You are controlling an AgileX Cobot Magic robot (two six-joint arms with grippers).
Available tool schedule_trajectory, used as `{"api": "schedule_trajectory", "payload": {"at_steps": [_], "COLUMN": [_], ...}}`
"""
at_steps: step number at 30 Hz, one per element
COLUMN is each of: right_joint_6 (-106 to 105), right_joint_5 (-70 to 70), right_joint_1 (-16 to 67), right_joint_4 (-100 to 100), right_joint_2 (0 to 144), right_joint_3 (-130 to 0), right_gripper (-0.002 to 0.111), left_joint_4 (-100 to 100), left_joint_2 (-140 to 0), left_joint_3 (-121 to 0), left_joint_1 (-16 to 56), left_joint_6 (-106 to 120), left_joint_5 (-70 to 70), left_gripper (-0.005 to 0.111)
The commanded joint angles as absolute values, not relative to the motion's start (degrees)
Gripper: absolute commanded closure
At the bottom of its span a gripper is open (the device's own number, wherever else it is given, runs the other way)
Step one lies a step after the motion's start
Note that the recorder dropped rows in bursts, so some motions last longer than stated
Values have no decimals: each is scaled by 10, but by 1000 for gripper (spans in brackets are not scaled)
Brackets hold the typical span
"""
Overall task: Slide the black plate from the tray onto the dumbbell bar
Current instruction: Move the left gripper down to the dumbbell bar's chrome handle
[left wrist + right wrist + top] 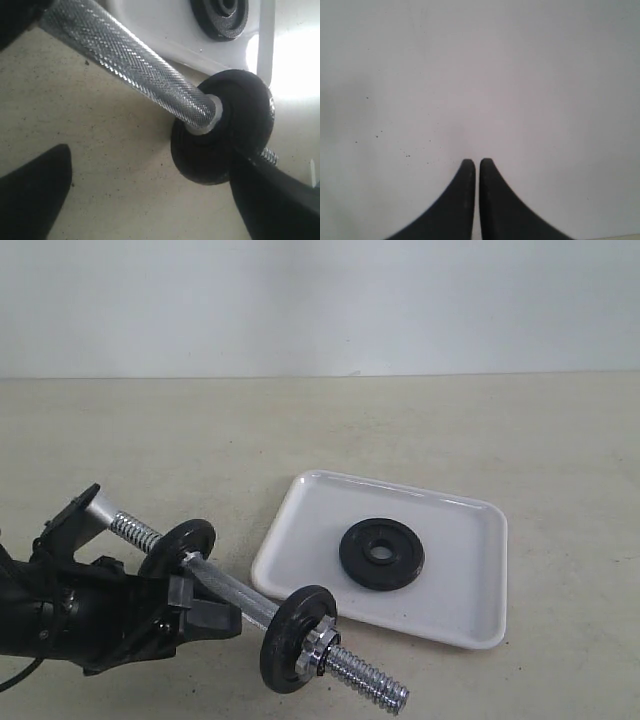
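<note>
Exterior view: I log black plate [381, 553] lying in tray [470, 540]; left claw [147, 170] spread apart near dumbbell bar [235, 592] (right claw [477, 165] pinched together).

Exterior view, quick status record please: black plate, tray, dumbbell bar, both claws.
black plate: flat on the tray, near its middle, untouched
tray: on the table, right of the bar in the exterior view
dumbbell bar: lying on the table, two duller discs on it, collar nut outside the nearer disc
left claw: open, at the bar's knurled middle, not clamped on it
right claw: shut, empty, outside the exterior view
task step: plate not yet on the bar
</note>
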State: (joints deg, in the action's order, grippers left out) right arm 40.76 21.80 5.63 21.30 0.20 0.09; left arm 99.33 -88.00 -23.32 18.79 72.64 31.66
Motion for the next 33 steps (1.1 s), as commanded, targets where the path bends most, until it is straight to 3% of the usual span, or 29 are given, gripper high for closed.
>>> {"api": "schedule_trajectory", "payload": {"at_steps": [1, 6, 15, 33], "right_joint_6": [406, 406, 406, 406], "right_joint_5": [214, 214, 214, 216], "right_joint_1": [52, 52, 52, 52], "right_joint_4": [217, 217, 217, 218], "right_joint_2": [0, 0, 0, 0], "right_joint_3": [0, 0, 0, 0], "right_gripper": [107, 107, 107, 107], "left_joint_4": [999, 999, 999, 999], "left_joint_2": [-879, -878, -878, -894], "left_joint_3": [-232, -234, -265, -309], "left_joint_1": [192, 192, 192, 192], "left_joint_6": [731, 729, 725, 645], "left_joint_5": [291, 258, 330, 281], "left_gripper": [28, 28, 28, 28]}}
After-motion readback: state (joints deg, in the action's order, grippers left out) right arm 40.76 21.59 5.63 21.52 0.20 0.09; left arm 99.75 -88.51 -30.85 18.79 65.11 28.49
